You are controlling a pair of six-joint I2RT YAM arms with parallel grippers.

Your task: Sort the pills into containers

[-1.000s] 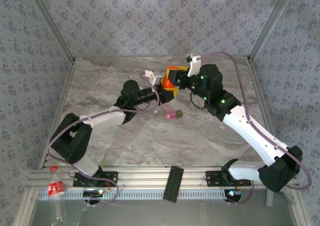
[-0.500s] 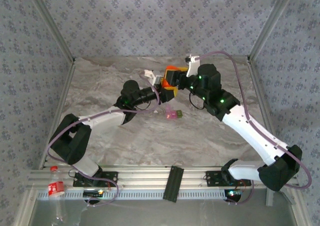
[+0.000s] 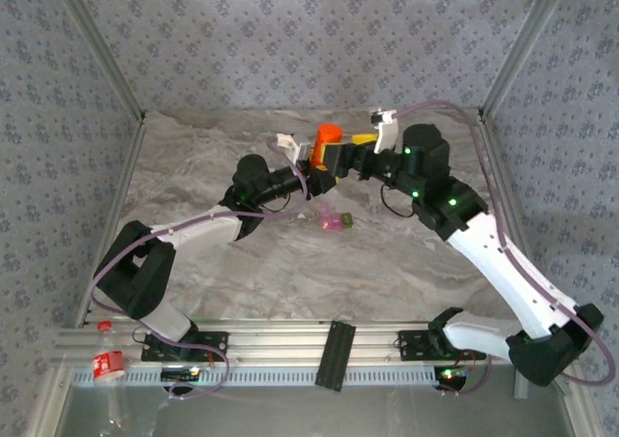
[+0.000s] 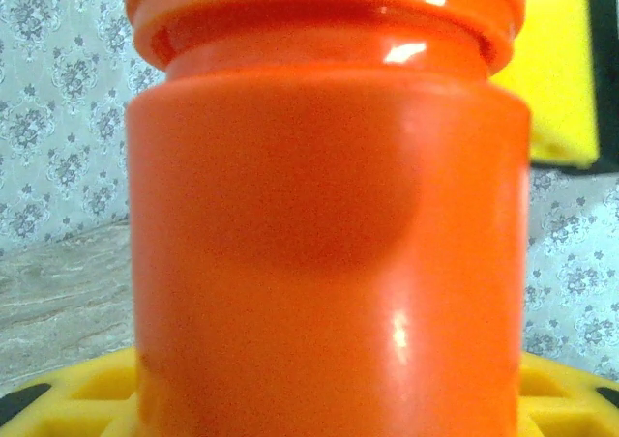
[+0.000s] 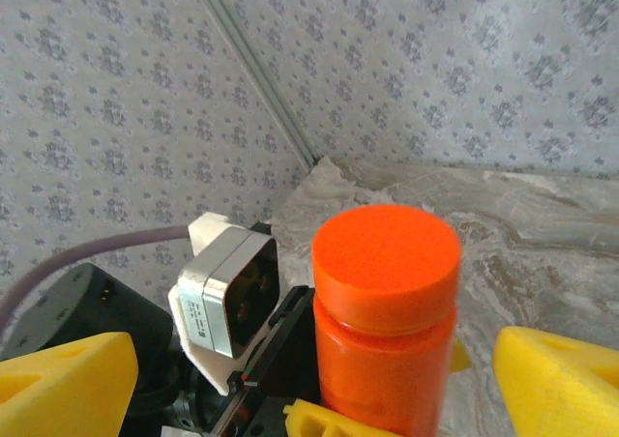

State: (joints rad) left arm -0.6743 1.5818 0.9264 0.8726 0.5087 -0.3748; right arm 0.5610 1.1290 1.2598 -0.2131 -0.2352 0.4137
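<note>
— Where do you have the bottle?
— My left gripper point(image 3: 325, 158) is closed partway round the orange bottle point(image 3: 330, 133) and holds it upright with its cap point(image 5: 386, 253) on.
— And the other arm?
— My right gripper point(image 3: 353, 152) comes in from the bottle's 3 o'clock. Its jaws are spread wide on either side and touch nothing.
— The containers?
— The pink-and-green containers point(image 3: 335, 221) sit on the tabletop point(image 3: 368, 273), at 6 o'clock from the bottle, apart from both grippers.

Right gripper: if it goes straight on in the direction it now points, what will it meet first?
Most likely the bright orange cylindrical plastic bottle. It stands upright directly ahead, between the open jaws of the right gripper, and is held by the left gripper. How far ahead it is, I cannot judge.
</note>
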